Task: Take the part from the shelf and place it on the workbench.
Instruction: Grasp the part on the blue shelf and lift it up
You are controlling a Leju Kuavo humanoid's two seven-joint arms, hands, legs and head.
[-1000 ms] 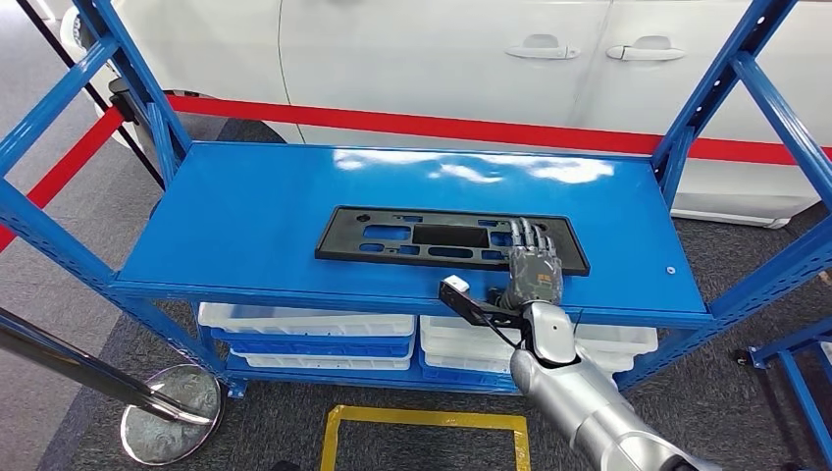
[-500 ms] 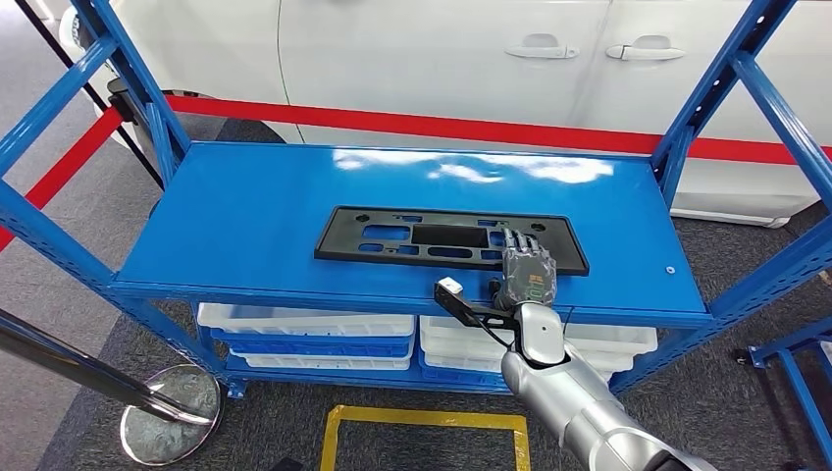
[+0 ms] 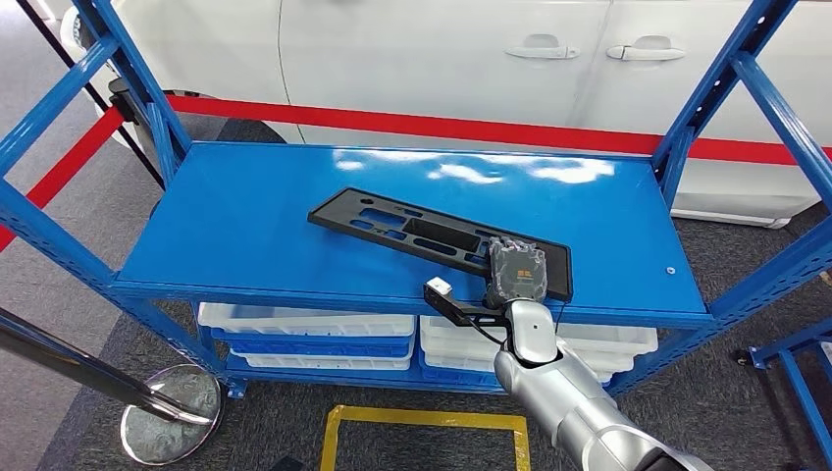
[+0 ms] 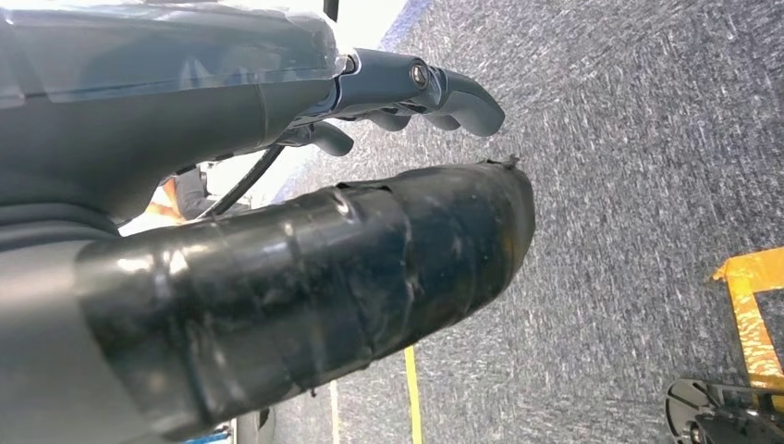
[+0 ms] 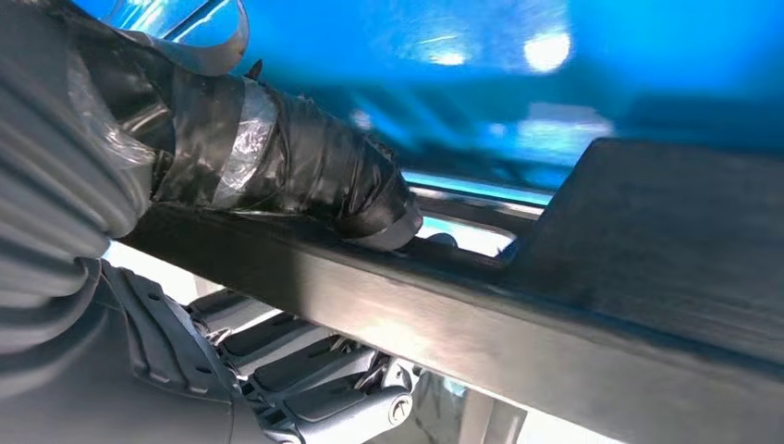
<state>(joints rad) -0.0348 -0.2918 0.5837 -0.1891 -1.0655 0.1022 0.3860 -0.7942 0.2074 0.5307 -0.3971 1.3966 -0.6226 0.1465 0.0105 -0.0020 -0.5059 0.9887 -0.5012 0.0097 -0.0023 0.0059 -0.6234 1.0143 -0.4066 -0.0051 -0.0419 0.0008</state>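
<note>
Part [image 3: 432, 234]: flat black slotted panel on the blue shelf [image 3: 245, 226], lying skewed, right end at the front edge. Right hand [image 3: 516, 271] grips that right end: thumb underneath, fingers on top of the panel rim per right wrist view [image 5: 592, 305]. Left hand [image 4: 305, 277] hangs over grey carpet, fingers curled, holding nothing. White bins [image 3: 304, 334] on the tier below; white car [image 3: 442, 59] and red barrier tape [image 3: 412, 126] behind.

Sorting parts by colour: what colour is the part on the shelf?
Black, a flat slotted part lying on the blue shelf; the head view shows it best.
</note>
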